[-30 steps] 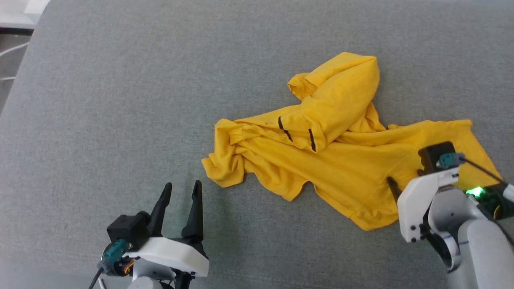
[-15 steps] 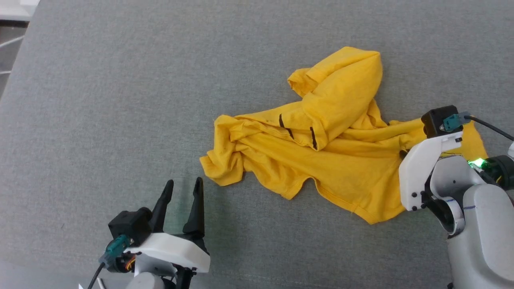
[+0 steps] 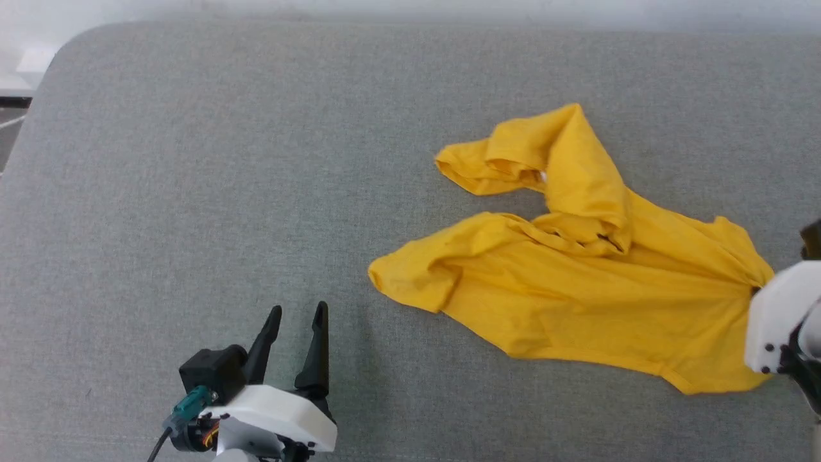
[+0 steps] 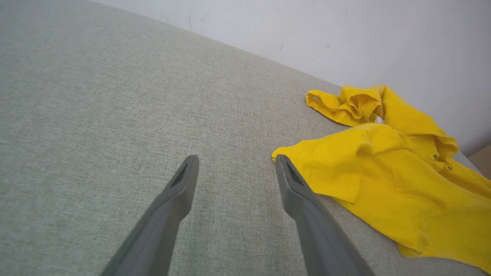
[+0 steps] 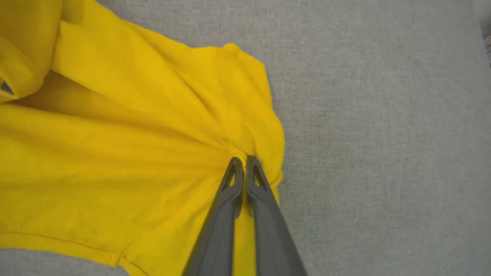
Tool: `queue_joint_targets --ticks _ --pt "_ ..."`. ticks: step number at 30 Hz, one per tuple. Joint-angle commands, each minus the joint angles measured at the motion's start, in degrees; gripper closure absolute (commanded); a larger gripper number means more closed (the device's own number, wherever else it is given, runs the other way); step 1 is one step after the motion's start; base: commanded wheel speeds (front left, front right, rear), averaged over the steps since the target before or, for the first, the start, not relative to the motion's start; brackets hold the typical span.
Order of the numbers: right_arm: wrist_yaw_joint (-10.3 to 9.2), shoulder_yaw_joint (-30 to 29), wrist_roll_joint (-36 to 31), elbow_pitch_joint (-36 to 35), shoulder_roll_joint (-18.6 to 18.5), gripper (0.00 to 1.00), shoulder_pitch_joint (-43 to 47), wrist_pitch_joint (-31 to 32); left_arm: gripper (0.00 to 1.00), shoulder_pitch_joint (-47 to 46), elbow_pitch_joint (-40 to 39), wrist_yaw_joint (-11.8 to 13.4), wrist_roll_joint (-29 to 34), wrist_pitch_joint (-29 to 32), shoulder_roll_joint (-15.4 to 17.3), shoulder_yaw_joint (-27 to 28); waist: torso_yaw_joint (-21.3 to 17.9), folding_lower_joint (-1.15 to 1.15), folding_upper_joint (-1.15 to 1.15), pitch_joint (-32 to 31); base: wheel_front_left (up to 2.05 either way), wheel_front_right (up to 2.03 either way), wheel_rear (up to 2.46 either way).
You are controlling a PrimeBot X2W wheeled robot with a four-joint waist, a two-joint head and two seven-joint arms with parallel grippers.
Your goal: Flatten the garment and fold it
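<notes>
The garment [image 3: 596,289], a mustard-yellow T-shirt, lies crumpled on the right half of the grey cushioned surface [image 3: 224,192], plain yellow side up, with one sleeve thrown toward the back. My right gripper [image 5: 243,159] is shut on a bunch of its cloth near the right edge, and folds fan out from the pinch. In the head view that gripper [image 3: 755,290] sits at the far right under its white housing. My left gripper [image 3: 298,311] stands open at the lower left, holding nothing, a short way left of the shirt's near tip [image 4: 307,153]. The garment [image 4: 383,180] reaches past the right fingertip [image 4: 282,161].
The grey surface has a rounded far-left corner [image 3: 64,45], and a pale wall [image 4: 345,38] runs along its back edge. A strip of floor [image 3: 8,122] shows past the left edge. Bare grey cloth [image 5: 383,134] lies to the right of the pinch.
The head camera has shifted. My right gripper went from open to shut on the garment and drew it rightward, stretching it out; the black marks now show only in part. The left gripper stays open.
</notes>
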Motion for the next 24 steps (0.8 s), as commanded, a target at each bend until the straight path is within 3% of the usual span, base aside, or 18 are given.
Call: queue_joint_targets --ticks 1,2,3,4,5,11,18,24 --pt "-0.12 -1.2 -0.6 0.1 0.0 1.00 1.1 -1.2 0.00 0.6 -0.1 -0.2 -0.4 0.2 0.5 -0.1 -0.4 0.00 0.00 -0.9 0.00 0.00 0.00" --pt "-0.12 -2.0 -1.1 0.5 0.2 1.00 1.6 -2.1 0.00 0.8 -0.1 -0.2 -0.4 0.3 0.5 -0.2 -0.4 0.00 0.00 -1.1 0.00 0.00 0.00" --pt "-0.12 -2.7 -1.6 1.0 0.5 0.67 2.0 -3.3 0.00 0.9 -0.1 -0.2 -0.5 0.5 0.6 -0.3 -0.5 0.00 0.00 -1.2 0.00 0.00 0.00" --pt "-0.12 -3.2 -2.1 1.5 1.0 0.20 2.2 -4.8 0.00 1.0 -0.1 -0.2 -0.5 0.7 0.6 -0.5 -0.4 0.00 0.00 -1.4 0.00 0.00 0.00" --pt "-0.12 -3.6 -2.4 1.9 1.7 0.00 2.2 -6.5 0.00 1.0 -0.1 -0.2 -0.6 0.9 0.6 -0.6 -0.4 0.00 0.00 -1.6 0.00 0.00 0.00" --pt "-0.12 -0.8 -0.1 -0.6 3.7 0.00 1.1 -10.6 0.00 1.6 -0.5 0.1 -0.7 1.4 0.9 -0.9 0.0 0.00 0.00 -2.3 0.00 0.00 0.00" --pt "-0.12 3.1 4.1 -9.2 2.0 0.00 -2.9 -7.9 0.00 1.7 -1.5 0.5 -0.8 1.3 0.8 -1.1 1.1 0.00 0.00 -1.6 0.00 0.00 0.00" --pt "-0.12 5.8 4.4 -7.5 0.3 0.00 -7.7 -4.5 0.00 0.3 -1.5 0.0 -1.1 1.1 0.1 -1.5 3.4 0.00 0.00 1.3 0.00 0.00 0.00"
